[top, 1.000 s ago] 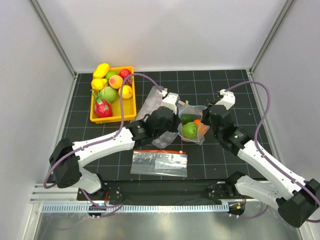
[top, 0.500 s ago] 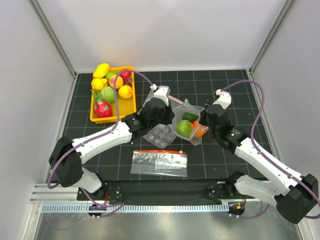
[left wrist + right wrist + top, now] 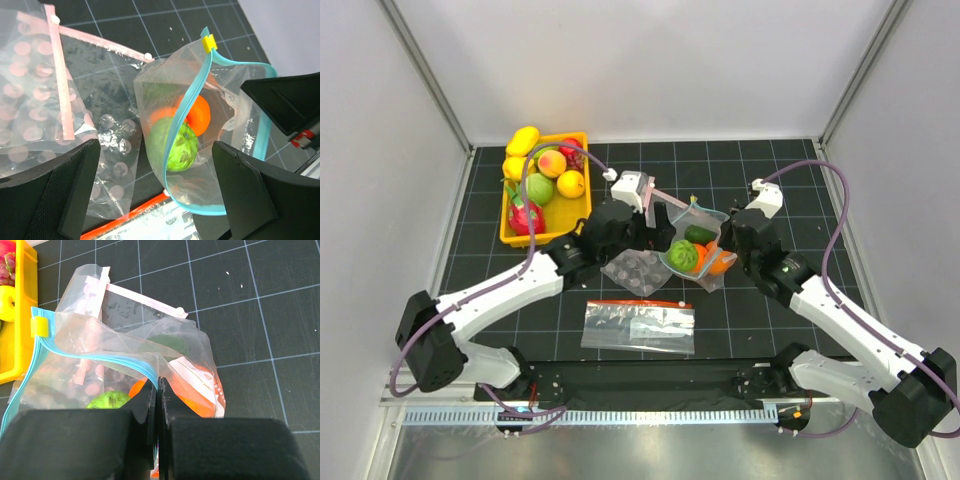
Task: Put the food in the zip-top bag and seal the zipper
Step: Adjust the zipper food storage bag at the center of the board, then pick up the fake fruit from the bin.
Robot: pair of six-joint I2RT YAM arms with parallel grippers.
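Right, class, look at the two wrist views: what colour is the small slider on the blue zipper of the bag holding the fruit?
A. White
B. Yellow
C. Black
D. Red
B: the slider sitting at one end of the blue zipper on the bag is plainly yellow in both wrist views.

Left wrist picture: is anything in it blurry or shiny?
Left wrist view: the left gripper sits near the lens, so its black fingers look a bit soft, while the zip-top bag is sharp with pale glints. Right wrist view: the right gripper is a dark, smooth blur too. Top view: even light, faint shadows.
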